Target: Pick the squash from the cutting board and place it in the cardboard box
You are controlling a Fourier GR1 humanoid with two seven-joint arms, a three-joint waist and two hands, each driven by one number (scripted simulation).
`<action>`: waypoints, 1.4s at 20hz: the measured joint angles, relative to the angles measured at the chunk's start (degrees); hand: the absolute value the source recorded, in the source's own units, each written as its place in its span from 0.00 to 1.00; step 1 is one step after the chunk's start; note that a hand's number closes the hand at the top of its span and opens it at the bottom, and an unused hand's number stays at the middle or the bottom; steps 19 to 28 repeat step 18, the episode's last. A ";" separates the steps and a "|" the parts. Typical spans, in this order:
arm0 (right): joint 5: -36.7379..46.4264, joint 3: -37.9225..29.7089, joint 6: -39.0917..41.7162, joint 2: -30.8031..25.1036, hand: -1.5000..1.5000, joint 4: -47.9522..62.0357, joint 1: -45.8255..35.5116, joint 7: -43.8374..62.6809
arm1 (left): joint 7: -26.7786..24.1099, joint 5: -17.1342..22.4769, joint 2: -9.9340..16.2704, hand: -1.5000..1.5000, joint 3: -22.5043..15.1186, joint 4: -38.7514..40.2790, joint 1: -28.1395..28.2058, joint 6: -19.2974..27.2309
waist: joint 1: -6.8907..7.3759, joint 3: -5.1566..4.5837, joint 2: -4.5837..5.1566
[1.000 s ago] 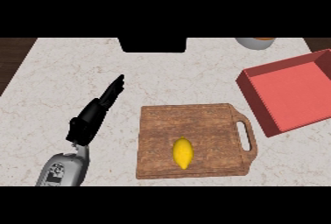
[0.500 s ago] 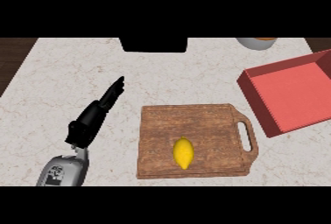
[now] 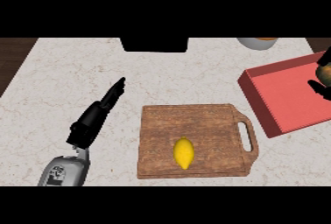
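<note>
Squash [image 3: 184, 152] on cutting board [image 3: 194, 120], long axis near-far.

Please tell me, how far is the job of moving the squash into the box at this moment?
The squash lies on the cutting board, not in the red box, so the move into the box is left. No hand holds it: the left hand rests open beside the board, and the right hand shows only at the box's right edge.
</note>
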 measured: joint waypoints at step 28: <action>-15.91 -15.72 10.62 4.06 0.00 28.95 -12.15 -8.52 | -0.28 -0.37 -0.75 0.50 0.15 0.61 -0.67 0.42 | 0.01 0.12 0.20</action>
